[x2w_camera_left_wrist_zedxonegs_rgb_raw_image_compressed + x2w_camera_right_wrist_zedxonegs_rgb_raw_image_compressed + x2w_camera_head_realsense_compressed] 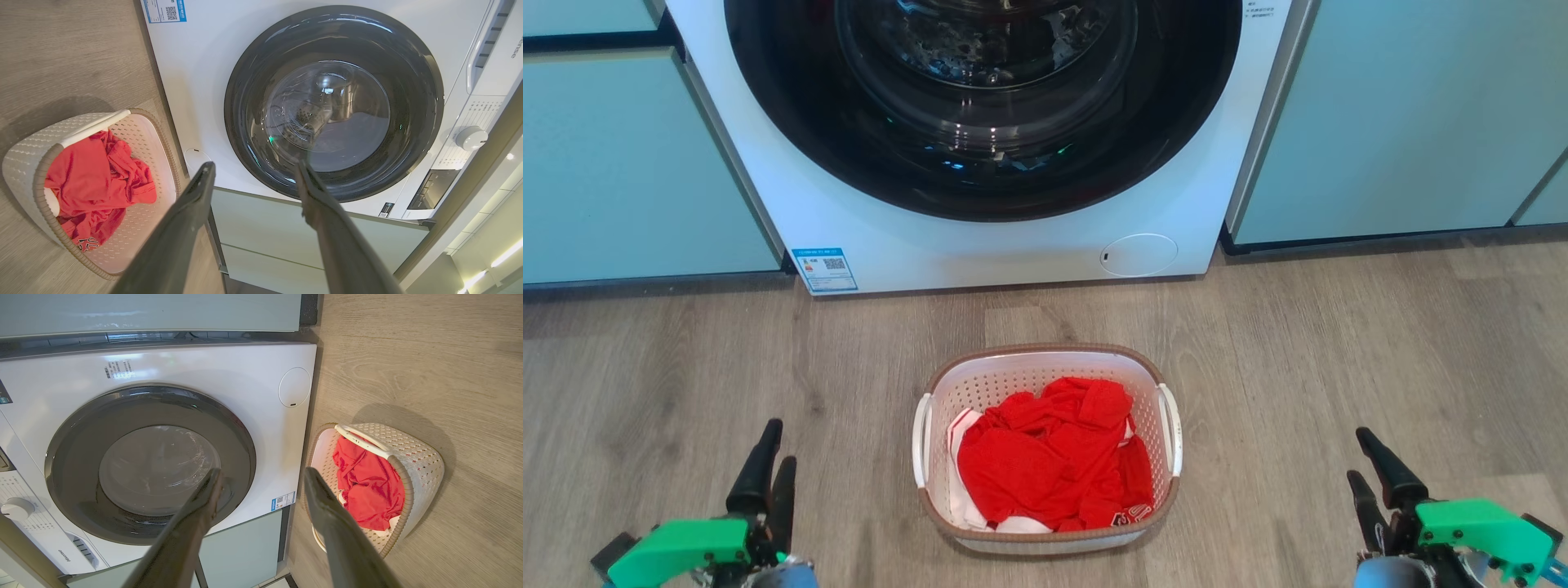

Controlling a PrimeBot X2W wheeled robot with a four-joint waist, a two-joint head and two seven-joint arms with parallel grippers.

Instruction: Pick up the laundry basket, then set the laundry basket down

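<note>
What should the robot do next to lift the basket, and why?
Probably move the left tool and right tool inward to the white side handles of the basket. Both tools are open and apart from it, one on each side, and it sits untouched on the floor.

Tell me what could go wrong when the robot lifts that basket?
The side handles on the laundry basket are thin, so the left gripper or right gripper could miss or slip. If one side rises first, it may tilt and spill the red clothes. Swung forward, it could bump the washing machine.
</note>
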